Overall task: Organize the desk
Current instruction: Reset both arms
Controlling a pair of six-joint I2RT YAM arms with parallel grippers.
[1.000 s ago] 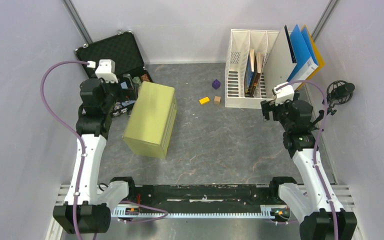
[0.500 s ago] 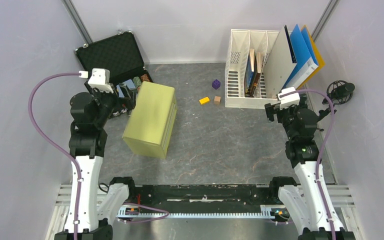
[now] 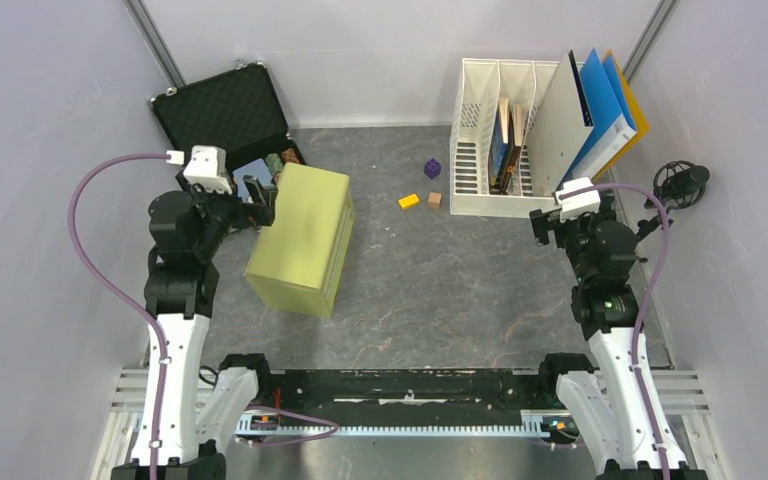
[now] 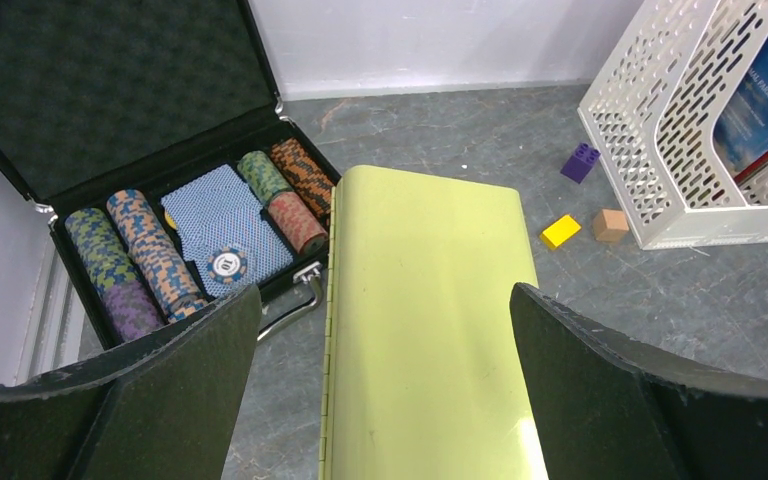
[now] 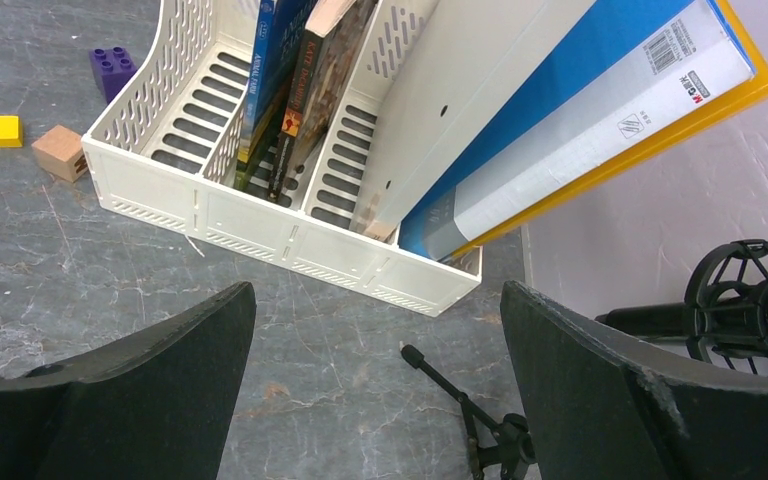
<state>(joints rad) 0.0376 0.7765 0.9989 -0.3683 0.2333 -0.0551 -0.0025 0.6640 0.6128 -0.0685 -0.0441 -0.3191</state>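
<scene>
The tidying looks barely begun, and nothing is held. The left end effector (image 4: 385, 300) hangs above the far end of the yellow-green cabinet (image 3: 302, 238), fingers spread wide. The right end effector (image 5: 377, 290) hovers, equally wide apart, just near of the white file organizer (image 5: 260, 225).

The desk (image 3: 430, 290) spans the whole floor of the cell, and most things sit on its far half. I judge this to be an approach step, with each arm lining up on a target. If the left arm goes for the cabinet, the body looks too broad to pinch across. It would call for a push or a grip on an edge.

Three loose blocks lie between cabinet and organizer, a purple block (image 3: 432, 168), a yellow block (image 3: 409, 201) and a tan block (image 3: 434, 200), the last two close together. Picking one up calls for a reach left from the right arm and a descent around it.

**Containers**
- The black case (image 4: 110, 90) stands open at far left, touching or just beside the cabinet. It holds rows of poker chips (image 4: 135, 250) and a blue card deck (image 4: 222, 215).
- The organizer's left slot looks empty. Its middle slots hold upright books (image 5: 300, 90), and a blue folder (image 5: 550, 120) and a yellow folder (image 5: 740, 95) lean out to the right.

A small microphone (image 3: 682, 183) stands right of the organizer.
</scene>
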